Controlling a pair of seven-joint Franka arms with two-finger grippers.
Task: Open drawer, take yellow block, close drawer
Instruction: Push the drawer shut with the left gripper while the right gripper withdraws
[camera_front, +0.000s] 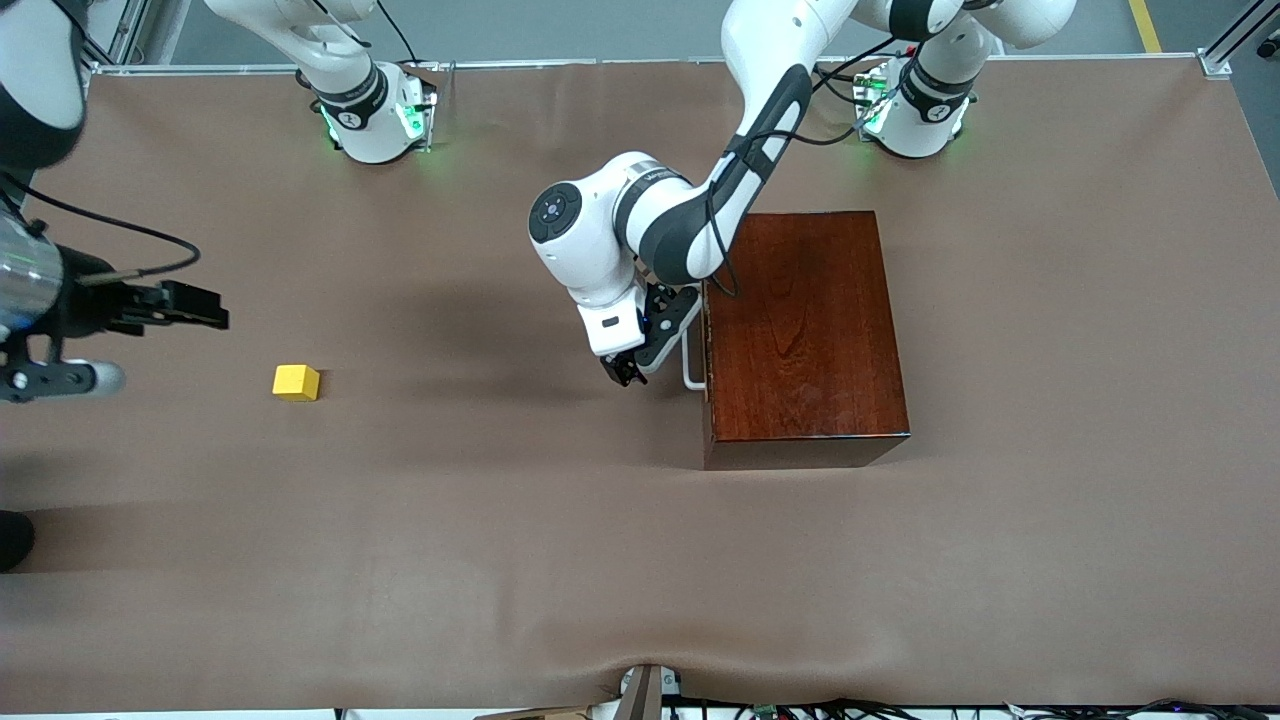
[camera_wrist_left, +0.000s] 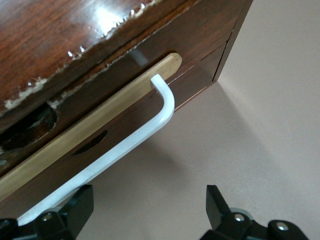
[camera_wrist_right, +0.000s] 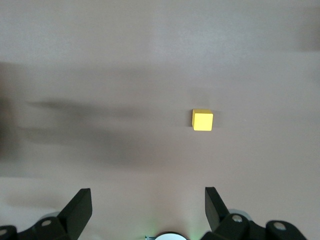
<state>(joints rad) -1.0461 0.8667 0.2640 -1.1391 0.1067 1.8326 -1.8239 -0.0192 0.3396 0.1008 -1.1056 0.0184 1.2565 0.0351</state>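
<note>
The drawer (camera_wrist_left: 95, 122) sits pushed into the dark reddish-brown box (camera_front: 805, 330), showing only a pale wood edge and its white bar handle (camera_front: 692, 366) (camera_wrist_left: 150, 127). My left gripper (camera_front: 626, 372) (camera_wrist_left: 147, 207) hangs open just in front of the handle. The bar runs past one of its fingers (camera_wrist_left: 75, 207), and nothing is gripped. The yellow block (camera_front: 296, 382) (camera_wrist_right: 202, 120) lies on the bare table toward the right arm's end, well away from the box. My right gripper (camera_front: 212, 306) (camera_wrist_right: 147, 205) is open and empty, high over the table beside the block.
A brown cloth (camera_front: 560, 560) covers the whole table. The box stands at mid-table, toward the left arm's end. Both arm bases (camera_front: 375, 115) (camera_front: 915, 110) stand along the table edge farthest from the front camera.
</note>
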